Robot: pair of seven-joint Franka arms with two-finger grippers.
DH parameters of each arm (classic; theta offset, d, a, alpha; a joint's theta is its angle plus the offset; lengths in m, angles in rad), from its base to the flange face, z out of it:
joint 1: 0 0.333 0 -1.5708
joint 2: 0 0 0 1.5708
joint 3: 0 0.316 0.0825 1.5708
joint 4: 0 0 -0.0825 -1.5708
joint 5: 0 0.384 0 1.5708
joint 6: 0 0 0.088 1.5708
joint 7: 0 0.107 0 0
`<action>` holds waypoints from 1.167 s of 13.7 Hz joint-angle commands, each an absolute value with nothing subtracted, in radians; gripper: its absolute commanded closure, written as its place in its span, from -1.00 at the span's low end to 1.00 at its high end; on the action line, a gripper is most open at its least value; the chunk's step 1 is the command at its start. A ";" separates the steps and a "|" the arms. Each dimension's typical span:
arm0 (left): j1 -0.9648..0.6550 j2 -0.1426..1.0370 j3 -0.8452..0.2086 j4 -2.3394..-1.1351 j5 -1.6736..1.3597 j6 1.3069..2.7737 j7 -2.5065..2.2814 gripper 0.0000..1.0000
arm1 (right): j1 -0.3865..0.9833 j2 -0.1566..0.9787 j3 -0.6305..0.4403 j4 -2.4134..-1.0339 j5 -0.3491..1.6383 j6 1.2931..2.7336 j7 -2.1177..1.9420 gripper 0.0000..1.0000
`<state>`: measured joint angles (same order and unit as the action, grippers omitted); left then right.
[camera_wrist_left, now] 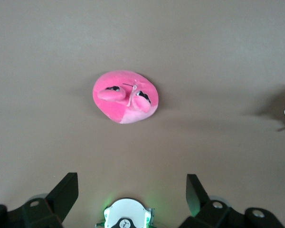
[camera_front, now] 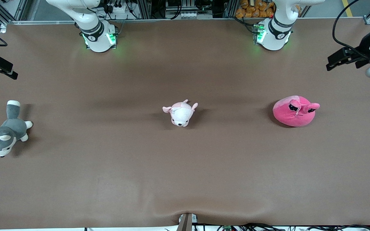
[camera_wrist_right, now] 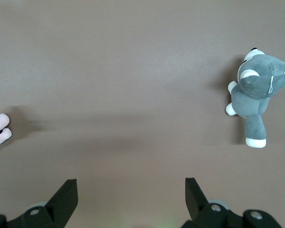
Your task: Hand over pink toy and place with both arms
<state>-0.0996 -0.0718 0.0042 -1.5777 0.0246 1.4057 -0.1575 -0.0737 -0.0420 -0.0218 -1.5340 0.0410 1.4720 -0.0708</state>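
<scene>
brown table: pink toy below raised left pincer, apart.

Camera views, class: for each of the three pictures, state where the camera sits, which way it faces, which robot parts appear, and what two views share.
Front view: high across the table, facing both arm bases; left gripper and right gripper are up at the picture's edges.
Left wrist view: looks down past its open fingers at the pink toy.
Right wrist view: looks down past its open fingers at the grey husky.
Shared: the front view shows both toys too; the pale puppy edges into both wrist views.
</scene>
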 commanded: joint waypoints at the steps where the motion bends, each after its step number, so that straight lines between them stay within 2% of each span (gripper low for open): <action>1: -0.098 -0.066 -0.002 -1.551 0.048 1.371 -0.161 -1.00 | -0.080 -0.041 -0.011 -1.528 0.028 1.462 -0.067 -1.00; 7: -0.100 -0.057 0.000 -1.514 0.100 1.370 -0.158 -1.00 | -0.078 -0.041 -0.009 -1.528 0.026 1.462 -0.069 -1.00; 16: -0.092 -0.055 0.000 -1.520 0.087 1.358 -0.158 -1.00 | -0.078 -0.041 -0.009 -1.528 0.026 1.462 -0.069 -1.00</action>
<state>-0.0947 -0.0671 0.0036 -1.5462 0.0745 1.3783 -0.1583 -0.0736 -0.0416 -0.0185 -1.5341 0.0407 1.4708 -0.0711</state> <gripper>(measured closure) 0.000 0.000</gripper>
